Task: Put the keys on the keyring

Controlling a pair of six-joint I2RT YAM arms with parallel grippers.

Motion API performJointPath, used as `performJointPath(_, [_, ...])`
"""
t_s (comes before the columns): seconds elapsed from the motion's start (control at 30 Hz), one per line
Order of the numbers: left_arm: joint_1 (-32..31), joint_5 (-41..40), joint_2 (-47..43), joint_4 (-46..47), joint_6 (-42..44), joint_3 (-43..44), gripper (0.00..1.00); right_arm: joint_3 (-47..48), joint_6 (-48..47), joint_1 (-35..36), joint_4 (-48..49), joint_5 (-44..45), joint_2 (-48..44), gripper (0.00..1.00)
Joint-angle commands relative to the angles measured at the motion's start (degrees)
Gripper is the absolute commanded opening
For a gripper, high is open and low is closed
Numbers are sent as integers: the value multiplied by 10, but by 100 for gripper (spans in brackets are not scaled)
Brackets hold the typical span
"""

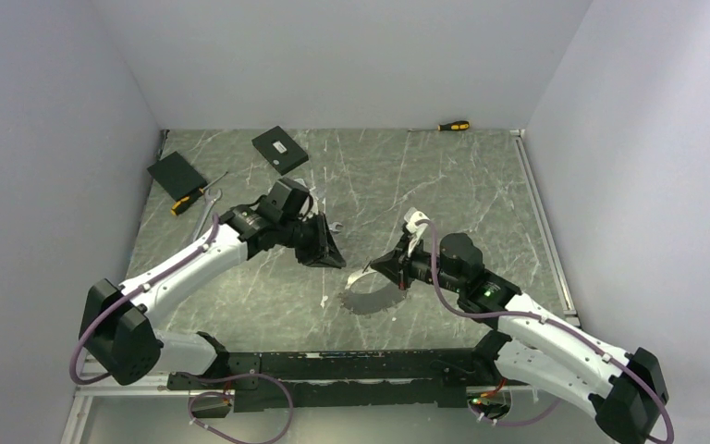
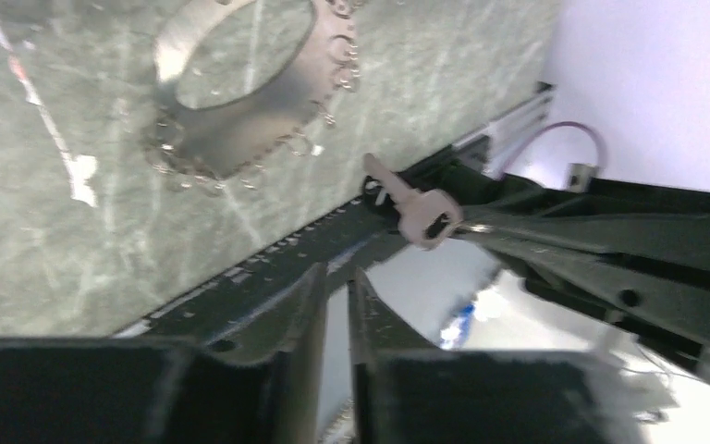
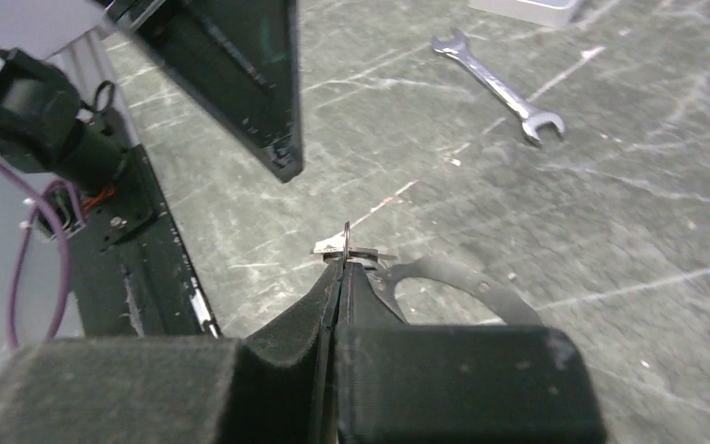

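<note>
The keyring [image 2: 240, 139], a silvery oval band hung with several small rings, lies on the marble table; it also shows in the top view [image 1: 362, 289] and the right wrist view [image 3: 481, 285]. My right gripper [image 3: 344, 261] is shut on a small silver key [image 3: 347, 248], holding it just above the ring's far edge. In the left wrist view that key [image 2: 421, 211] sticks out of the right gripper's tips. My left gripper [image 2: 336, 282] is empty, its fingers almost together, hovering left of the keyring [image 1: 331, 254]. A black-headed key shows by the right gripper's tips.
A silver wrench [image 3: 499, 88] lies beyond the keyring; another wrench [image 1: 207, 220] lies by the left arm. Two black boxes [image 1: 279, 149] [image 1: 176, 174] and a screwdriver [image 1: 194, 196] sit at the back left, another screwdriver [image 1: 453, 126] at the back wall. The black base rail [image 1: 333, 365] runs along the near edge.
</note>
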Motion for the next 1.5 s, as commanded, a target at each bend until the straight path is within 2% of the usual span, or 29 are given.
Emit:
performJointPath(0.0, [-36,-113,7,-43,92,25,24,15,8,2,-16,88,-26,0])
performJointPath(0.1, [-59,-195,7,-49,132,15,37,13,6,2,-32,128,-41,0])
performJointPath(0.2, [-62,-206,26,-59,134,4,48,9,10,2,-53,169,-55,0])
performJointPath(0.3, [-77,-231,52,-47,138,-14,52,-3,10,2,-57,186,-71,0])
performJointPath(0.4, [-88,-256,68,-11,145,-46,51,-4,9,2,-60,183,-71,0])
performJointPath(0.5, [-89,-259,72,32,163,-61,44,0,5,2,-66,175,-65,0])
performJointPath(0.57, [-102,-257,58,100,209,-93,42,0,2,2,-66,173,-65,0])
performJointPath(0.67, [-110,-234,35,180,309,-139,43,-2,0,2,-66,172,-67,0])
performJointPath(0.83, [-111,-225,36,198,438,-147,44,-2,-1,2,-66,168,-68,0])
performJointPath(1.0, [-113,-187,39,269,534,-179,43,1,-3,2,-66,163,-67,0])
performJointPath(1.2, [-114,-83,54,247,656,-181,43,3,-6,2,-77,166,-77,0])
performJointPath(1.47, [-114,-56,97,258,700,-175,40,7,-5,2,-79,161,-76,0])
